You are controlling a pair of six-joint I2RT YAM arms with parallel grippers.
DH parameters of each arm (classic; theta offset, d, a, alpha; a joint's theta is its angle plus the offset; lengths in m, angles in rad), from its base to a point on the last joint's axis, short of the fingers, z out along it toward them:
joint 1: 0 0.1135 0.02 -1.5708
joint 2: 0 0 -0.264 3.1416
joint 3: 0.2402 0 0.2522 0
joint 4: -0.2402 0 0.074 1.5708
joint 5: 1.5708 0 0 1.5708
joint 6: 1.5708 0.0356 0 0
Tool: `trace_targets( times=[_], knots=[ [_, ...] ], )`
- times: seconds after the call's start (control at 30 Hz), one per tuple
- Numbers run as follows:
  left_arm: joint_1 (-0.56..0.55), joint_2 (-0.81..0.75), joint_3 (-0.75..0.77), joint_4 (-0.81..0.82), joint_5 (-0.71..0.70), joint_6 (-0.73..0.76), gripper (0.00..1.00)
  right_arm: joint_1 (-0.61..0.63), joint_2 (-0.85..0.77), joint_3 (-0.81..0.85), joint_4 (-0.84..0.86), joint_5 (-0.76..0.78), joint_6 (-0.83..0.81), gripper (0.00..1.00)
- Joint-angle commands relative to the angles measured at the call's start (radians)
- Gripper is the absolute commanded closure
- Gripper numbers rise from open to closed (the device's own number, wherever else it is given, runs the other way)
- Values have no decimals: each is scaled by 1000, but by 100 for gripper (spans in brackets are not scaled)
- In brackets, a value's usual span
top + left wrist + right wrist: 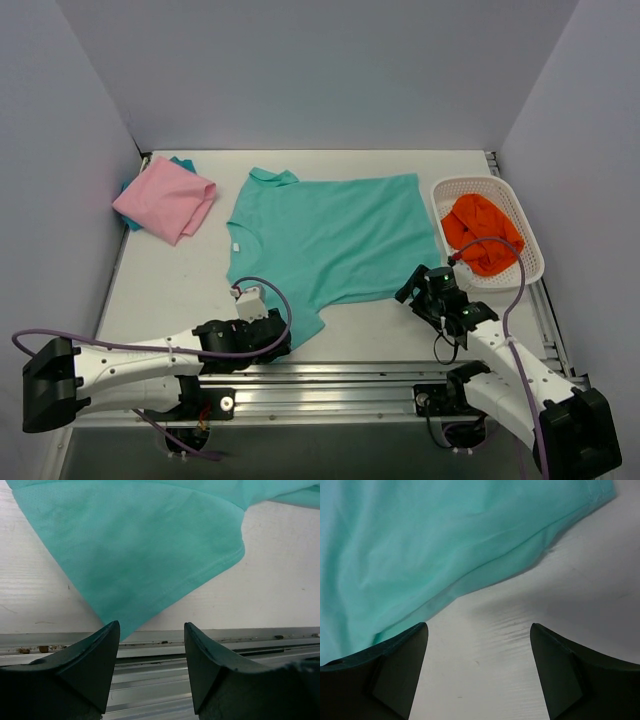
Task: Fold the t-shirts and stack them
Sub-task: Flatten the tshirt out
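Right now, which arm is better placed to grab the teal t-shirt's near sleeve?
Left. The open left gripper sits right at the near sleeve tip; the open right gripper is across the teal t-shirt, by its hem corner.

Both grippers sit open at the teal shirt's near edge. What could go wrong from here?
1. The near sleeve tip of the teal shirt reaches the metal rail; the open left gripper might scrape the rail or miss the cloth.
2. The open right gripper sits mostly over bare table beside the hem, so closing may grab nothing.
3. The basket stands close to the right arm; a wide swing could knock it.
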State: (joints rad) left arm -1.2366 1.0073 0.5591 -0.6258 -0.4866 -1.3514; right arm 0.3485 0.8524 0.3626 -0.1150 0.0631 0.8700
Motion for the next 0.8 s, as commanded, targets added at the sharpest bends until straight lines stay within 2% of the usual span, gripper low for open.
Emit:
trace_targets(
  times=[0.0, 0.13, 0.4, 0.77],
  knots=[
    [-6, 17, 5, 3, -47, -38, 37, 6, 45, -36, 26, -2, 29, 21],
    [-6, 24, 18, -18, -76, -31, 37, -22, 54, -48, 37, 32, 46, 21],
    [-3, -68, -7, -100, -136, -29, 34, -190, 86, -71, 106, -34, 23, 23],
    [15, -110, -45, -115, -150, -9, 32, -206, 296, -1, 248, -13, 17, 26]
  ],
)
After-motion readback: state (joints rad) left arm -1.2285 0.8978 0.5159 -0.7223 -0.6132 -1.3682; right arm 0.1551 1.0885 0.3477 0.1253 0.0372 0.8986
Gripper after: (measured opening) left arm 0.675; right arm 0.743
